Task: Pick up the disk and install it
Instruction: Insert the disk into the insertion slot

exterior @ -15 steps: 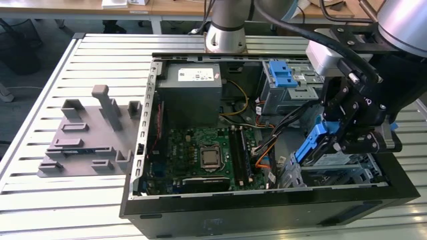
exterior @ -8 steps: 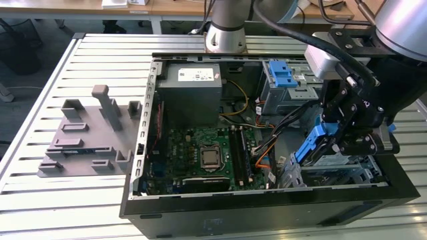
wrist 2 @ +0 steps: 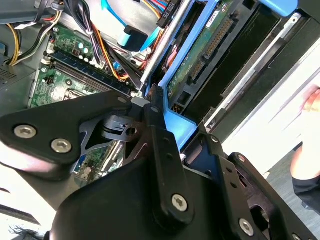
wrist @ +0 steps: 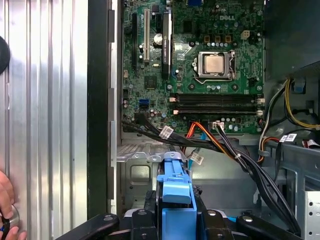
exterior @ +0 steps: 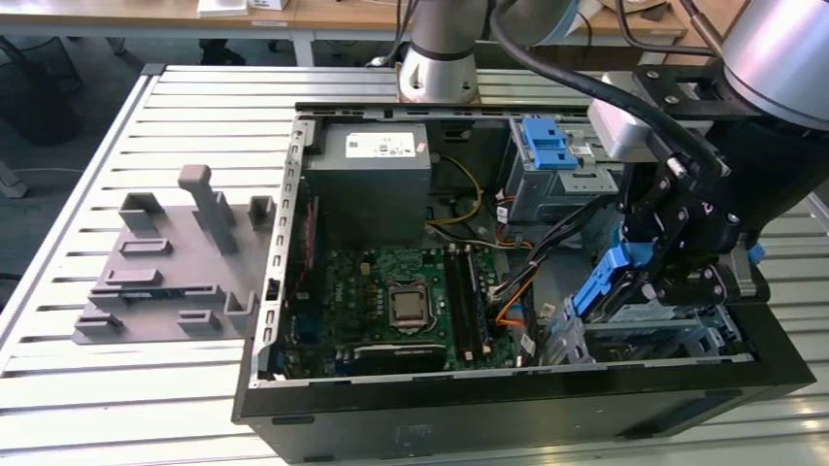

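Disk gripped edge-on at the drive cage, little room around it

The gripper (exterior: 667,286) pinches the disk (exterior: 597,289) by its blue bracket over the drive cage (exterior: 647,335) in the case's corner. Cables (wrist: 235,155) crowd one side and the case wall (exterior: 778,349) stands just beside the other. The arm hides most of the disk's body.

The disk (exterior: 604,287) has a bright blue plastic frame, with a dark green board edge in the second wrist view. The pincer (exterior: 663,289) is matt black with silver screw heads. The motherboard (exterior: 402,291) is green, its socket silver. The power-supply box (exterior: 376,165) is grey with a white sticker; the latch (exterior: 545,146) is blue. Cables (wrist: 207,131) run orange, yellow and black. The case (exterior: 518,408) is black, the worktop (exterior: 78,146) pale silver with parallel ribbed stripes, the fixture (exterior: 169,267) plain grey
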You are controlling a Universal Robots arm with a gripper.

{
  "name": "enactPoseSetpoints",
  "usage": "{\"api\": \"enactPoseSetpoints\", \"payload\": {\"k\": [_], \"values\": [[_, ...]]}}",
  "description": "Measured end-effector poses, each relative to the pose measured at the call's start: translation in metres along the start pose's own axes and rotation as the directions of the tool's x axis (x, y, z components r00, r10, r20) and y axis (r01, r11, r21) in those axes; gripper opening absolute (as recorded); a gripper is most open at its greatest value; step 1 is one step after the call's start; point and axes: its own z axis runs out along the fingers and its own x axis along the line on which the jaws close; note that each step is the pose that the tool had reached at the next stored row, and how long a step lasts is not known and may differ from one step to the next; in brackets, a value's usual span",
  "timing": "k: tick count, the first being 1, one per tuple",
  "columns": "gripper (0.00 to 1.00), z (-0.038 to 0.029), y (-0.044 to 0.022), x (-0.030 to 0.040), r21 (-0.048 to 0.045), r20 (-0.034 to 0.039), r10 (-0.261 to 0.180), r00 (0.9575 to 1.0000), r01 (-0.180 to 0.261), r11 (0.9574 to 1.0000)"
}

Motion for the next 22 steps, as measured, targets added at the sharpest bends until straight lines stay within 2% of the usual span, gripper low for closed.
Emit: {"api": "enactPoseSetpoints", "payload": {"k": [22], "values": [[0.36,0.0133,-0.0001,0.0004,0.0000,-0.0002,0.000,1.0000,0.000,1.0000]]}}
